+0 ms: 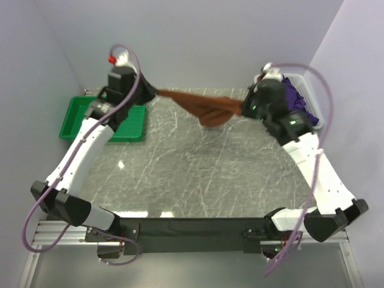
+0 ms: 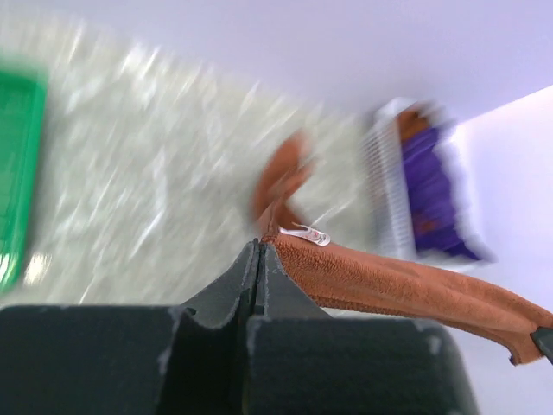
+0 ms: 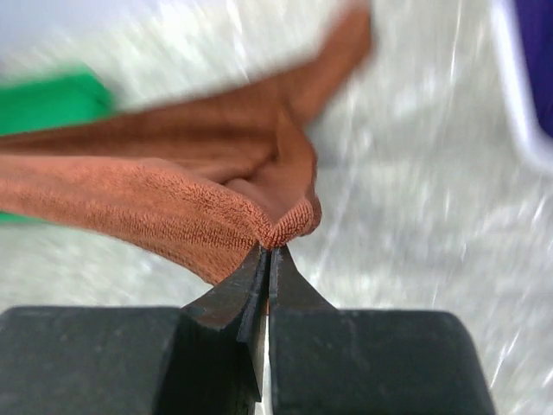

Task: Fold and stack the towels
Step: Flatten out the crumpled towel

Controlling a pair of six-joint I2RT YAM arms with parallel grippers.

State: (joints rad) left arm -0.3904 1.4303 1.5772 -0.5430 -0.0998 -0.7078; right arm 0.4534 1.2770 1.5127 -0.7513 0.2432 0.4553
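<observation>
A rust-brown towel [image 1: 204, 105] hangs stretched in the air between my two grippers over the far part of the table. My left gripper [image 1: 157, 93] is shut on its left corner, which shows in the left wrist view [image 2: 406, 285] beside a small white tag. My right gripper [image 1: 243, 108] is shut on its right corner, seen bunched at the fingertips in the right wrist view [image 3: 173, 207]. The towel's middle sags toward the table. Purple towels [image 1: 298, 97] lie in a white basket [image 1: 318, 108] at the far right, also in the left wrist view [image 2: 436, 186].
A green tray [image 1: 81, 117] sits at the far left of the marble table, partly under my left arm. The white basket stands against the right wall. Walls close the table at the back and both sides.
</observation>
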